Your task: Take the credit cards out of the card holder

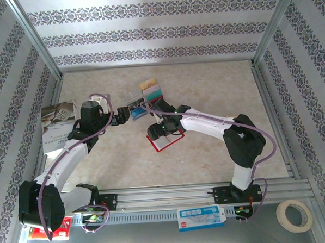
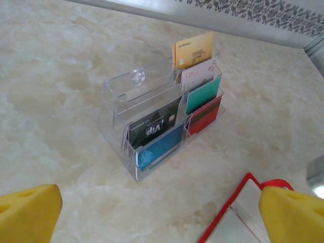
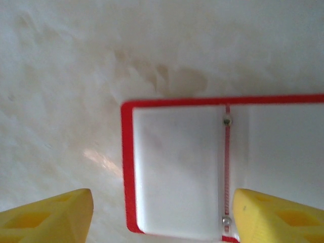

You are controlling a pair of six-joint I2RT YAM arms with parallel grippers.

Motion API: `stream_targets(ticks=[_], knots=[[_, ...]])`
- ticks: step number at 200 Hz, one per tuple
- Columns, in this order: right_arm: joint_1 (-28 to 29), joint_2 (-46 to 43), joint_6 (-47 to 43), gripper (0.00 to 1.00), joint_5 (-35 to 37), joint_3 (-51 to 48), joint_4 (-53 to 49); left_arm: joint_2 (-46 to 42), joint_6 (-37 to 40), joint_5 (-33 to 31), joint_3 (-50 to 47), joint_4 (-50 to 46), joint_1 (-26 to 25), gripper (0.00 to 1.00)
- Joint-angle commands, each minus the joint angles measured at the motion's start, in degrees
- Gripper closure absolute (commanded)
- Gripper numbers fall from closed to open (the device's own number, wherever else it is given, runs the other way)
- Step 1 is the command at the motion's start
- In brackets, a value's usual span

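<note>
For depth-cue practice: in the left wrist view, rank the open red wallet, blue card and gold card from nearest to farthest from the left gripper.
1. Open red wallet, lower right, beside the left gripper.
2. Blue card, front row of the clear rack.
3. Gold card, back row, highest up.

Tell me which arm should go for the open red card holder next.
Right. The right gripper straddles the card holder's pale panel from above; the left gripper faces the clear rack instead.
</note>
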Motion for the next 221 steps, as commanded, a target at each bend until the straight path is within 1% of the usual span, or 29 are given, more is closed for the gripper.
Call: stream_targets(ticks=[1,39,62,95,133,221], knots=[[1.49,2.95,-3.07,0.29,2.42,2.06,-5.27,0.45,-1.35,1.13,0.48,1.12,0.88,0.0],[3.21,7.18,-2.05,0.28,3.14,4.56,-6.81,0.47,-1.98,0.78,0.4,1.02,0.94,0.0],[3.38,8.28,-0.32,0.28,5.63,5.1,-7.42,0.49,-2.38,0.7,0.38,1.18,0.88,0.0],[3.39,8.35,0.58,0.3,9.02,5.36,-8.41,0.84,-2.34,0.7,0.56,1.2,0.9,0.0],[3.39,7.09,1.21,0.31,10.57,5.37,-8.51,1.12,-2.58,0.78,0.61,1.4,0.92,0.0],[3.22,10.75,0.52,0.32,8.34,6.59,-9.86,1.24,-2.59,1.04,0.8,1.2,0.92,0.0]])
